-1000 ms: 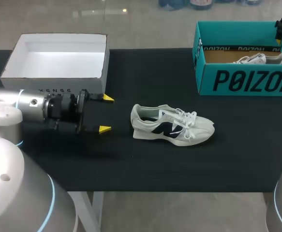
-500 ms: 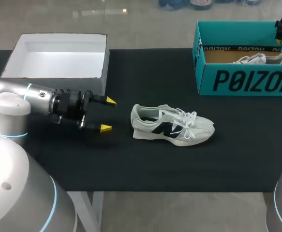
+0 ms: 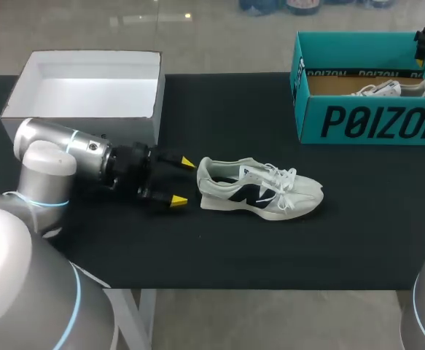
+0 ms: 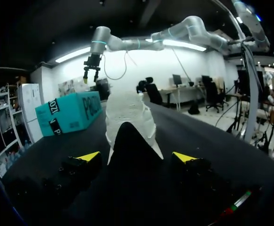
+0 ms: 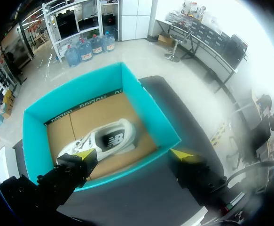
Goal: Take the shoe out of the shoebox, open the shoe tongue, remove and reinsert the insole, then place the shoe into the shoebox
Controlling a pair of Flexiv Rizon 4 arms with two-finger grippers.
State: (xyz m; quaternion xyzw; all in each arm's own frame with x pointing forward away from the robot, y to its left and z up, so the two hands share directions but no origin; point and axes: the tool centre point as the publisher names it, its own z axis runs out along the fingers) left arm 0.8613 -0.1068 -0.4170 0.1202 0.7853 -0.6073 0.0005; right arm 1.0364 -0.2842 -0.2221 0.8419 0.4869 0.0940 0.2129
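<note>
A white sneaker with a dark side mark point(image 3: 259, 188) lies on its sole on the black table, toe to the right. My left gripper point(image 3: 183, 181) is open and level with the table just left of the heel, not touching it. In the left wrist view the heel point(image 4: 127, 117) stands straight ahead of the open gripper point(image 4: 136, 157), in line with the gap. The teal shoebox point(image 3: 372, 120) stands at the back right with a second white sneaker point(image 3: 387, 89) inside. My right gripper point(image 5: 134, 154) hangs open high above that shoebox point(image 5: 151, 113) and the sneaker in it point(image 5: 104, 141).
An open white box point(image 3: 88, 95) stands at the back left, close behind my left arm. Black tabletop lies bare in front of the sneaker and between it and the teal shoebox. The table's front edge runs below the sneaker.
My left arm has swung right and slightly forward, bringing its open gripper from beside the white box up to the sneaker's heel. The sneaker and the right arm have not moved.
</note>
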